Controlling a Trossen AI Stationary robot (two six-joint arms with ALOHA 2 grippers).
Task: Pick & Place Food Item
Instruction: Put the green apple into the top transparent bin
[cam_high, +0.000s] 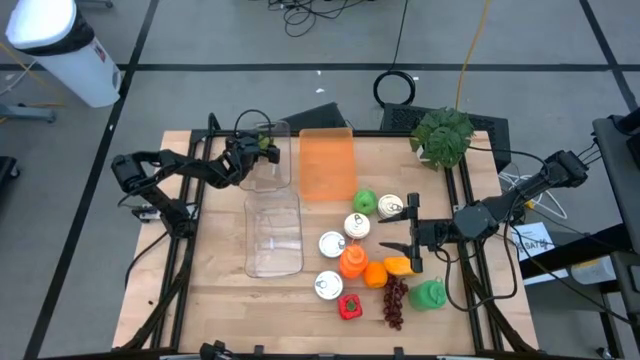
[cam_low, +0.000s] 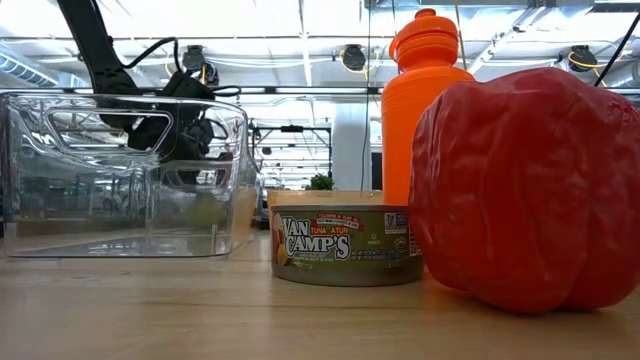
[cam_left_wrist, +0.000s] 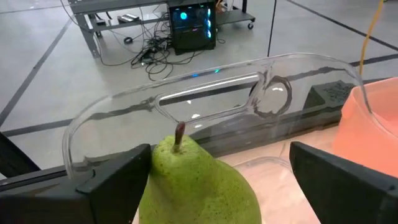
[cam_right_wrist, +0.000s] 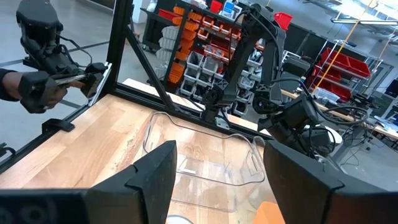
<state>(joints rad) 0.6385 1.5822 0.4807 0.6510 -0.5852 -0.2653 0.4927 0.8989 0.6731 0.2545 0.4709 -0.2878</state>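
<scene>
Over the far clear bin (cam_high: 281, 172), at the back left of the desk (cam_high: 215, 262): left hand (cam_high: 262, 148), fingers (cam_left_wrist: 115, 180) spread wide, not clamped on anything. Between those fingers, a green pear (cam_left_wrist: 199, 186), stem up, close against one finger and clear of the other, just inside the bin's curved rim. Cannot tell whether the pear rests on anything below.

Nearer the front, a second clear bin (cam_high: 273, 235), lying lengthwise beside an orange tray (cam_high: 327, 165).

On the right side of the desk: right hand (cam_high: 412, 235), fingers well apart and empty, poised by the cluster of food. In that cluster: several tins (cam_high: 331, 243), an orange bottle (cam_high: 352, 262), an orange (cam_high: 375, 275), dark grapes (cam_high: 395, 300), a red pepper (cam_high: 349, 307) and a green bottle (cam_high: 430, 293). At the back right corner, a leafy plant (cam_high: 443, 135).
</scene>
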